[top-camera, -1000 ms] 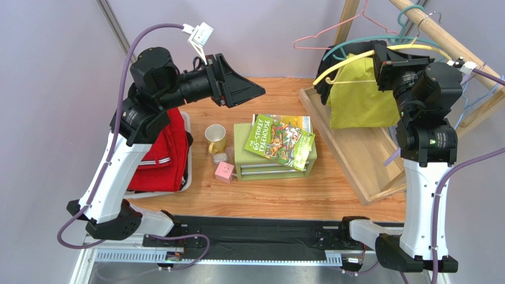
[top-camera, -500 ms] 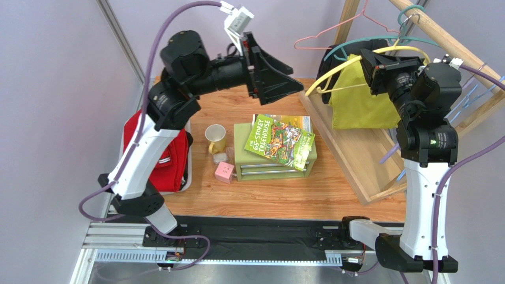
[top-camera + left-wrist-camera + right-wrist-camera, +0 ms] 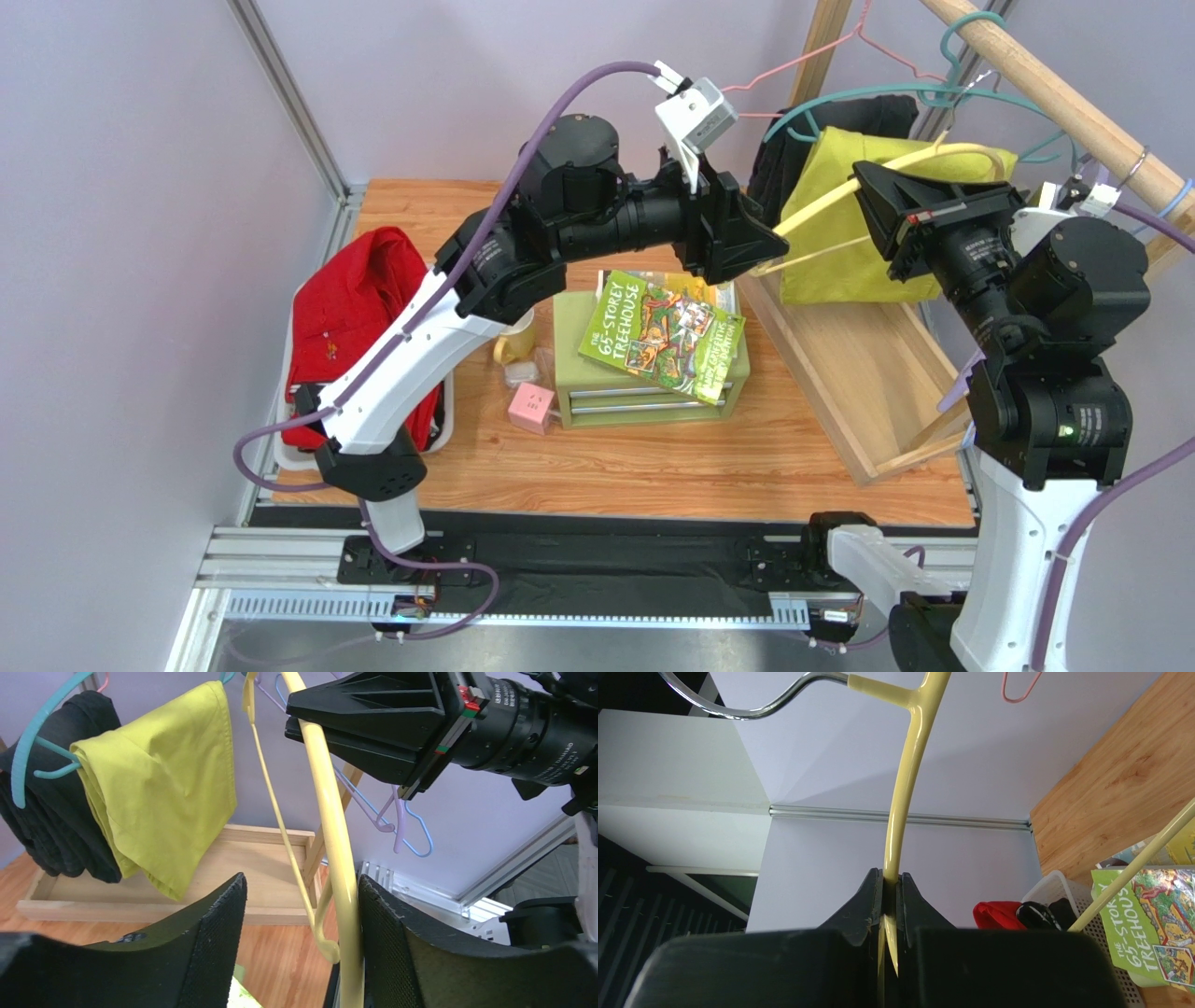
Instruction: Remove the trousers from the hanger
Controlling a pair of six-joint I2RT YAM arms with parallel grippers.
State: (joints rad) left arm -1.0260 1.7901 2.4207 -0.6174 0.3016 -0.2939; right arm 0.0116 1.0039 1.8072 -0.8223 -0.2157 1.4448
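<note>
The yellow-green trousers [image 3: 831,273] [image 3: 168,791] hang over the lower bar of a teal hanger. My right gripper [image 3: 867,175] [image 3: 891,878] is shut on a yellow hanger's upper arm near its hook. My left gripper [image 3: 765,249] [image 3: 302,882] is open around the hanger's free end, and the upper arm lies against its right pad. Black trousers [image 3: 783,157] [image 3: 49,833] hang on a pink hanger behind. Red trousers [image 3: 358,301] [image 3: 1001,913] lie in the white basket [image 3: 1064,885] at the left.
A wooden tray [image 3: 842,378] lies under the hanging clothes, and a wooden rail [image 3: 1066,105] with more hangers runs above. Mid-table stand a green box with a book [image 3: 659,336] on it, a pink cube [image 3: 530,406] and a mug partly hidden by my left arm.
My left arm swung from above the basket across to the right and brought its jaws around the hanger's end. The right gripper shifted and tilted the hanger while keeping its hold.
</note>
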